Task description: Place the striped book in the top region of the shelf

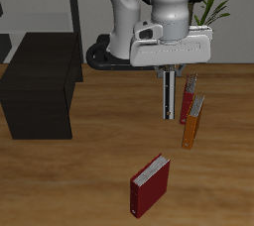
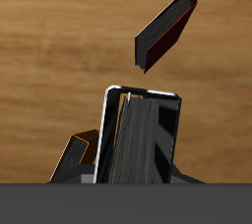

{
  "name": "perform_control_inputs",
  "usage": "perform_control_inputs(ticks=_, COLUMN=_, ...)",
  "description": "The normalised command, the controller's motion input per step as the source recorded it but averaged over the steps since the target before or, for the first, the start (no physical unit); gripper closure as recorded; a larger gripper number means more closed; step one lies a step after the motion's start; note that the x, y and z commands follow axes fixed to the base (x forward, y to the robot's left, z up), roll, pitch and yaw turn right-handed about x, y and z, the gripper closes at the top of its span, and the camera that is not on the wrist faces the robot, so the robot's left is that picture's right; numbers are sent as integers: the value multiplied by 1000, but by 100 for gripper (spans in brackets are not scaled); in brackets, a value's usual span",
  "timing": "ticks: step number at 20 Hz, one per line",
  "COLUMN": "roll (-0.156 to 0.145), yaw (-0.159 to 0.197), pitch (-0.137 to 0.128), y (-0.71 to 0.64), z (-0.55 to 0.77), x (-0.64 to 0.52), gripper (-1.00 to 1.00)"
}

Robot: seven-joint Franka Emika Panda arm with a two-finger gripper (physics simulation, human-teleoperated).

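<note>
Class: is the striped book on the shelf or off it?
Off: the shelf top is bare; the striped book is held up in the pincer.

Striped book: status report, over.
Pincer raised above the upright books, shut on the striped book. Striped book directly under it, held up off the floor. Shelf top bare. Dark red book lies apart.

Exterior view faces the robot from above; wrist view looks down close, sharing the dark red book (image 1: 151,185) (image 2: 165,30).
</note>
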Motion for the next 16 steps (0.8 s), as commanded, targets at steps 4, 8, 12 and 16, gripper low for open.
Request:
perform_control_inputs(ticks=4, roll=9, yaw=-23, pitch=-79, y=-346, z=590, x=-753, gripper=100)
perform_control_inputs(ticks=8, roll=9, yaw=31, pitch=-70, y=-232, z=373, x=-549, gripper=100)
perform_control_inputs(ticks=12, roll=-17, yaw=-3, pitch=-42, y=-270, z=242, x=-500, gripper=100)
perform_control_inputs(ticks=16, roll=-19, yaw=2, pitch=-5, y=-174, z=19, x=-266, gripper=100)
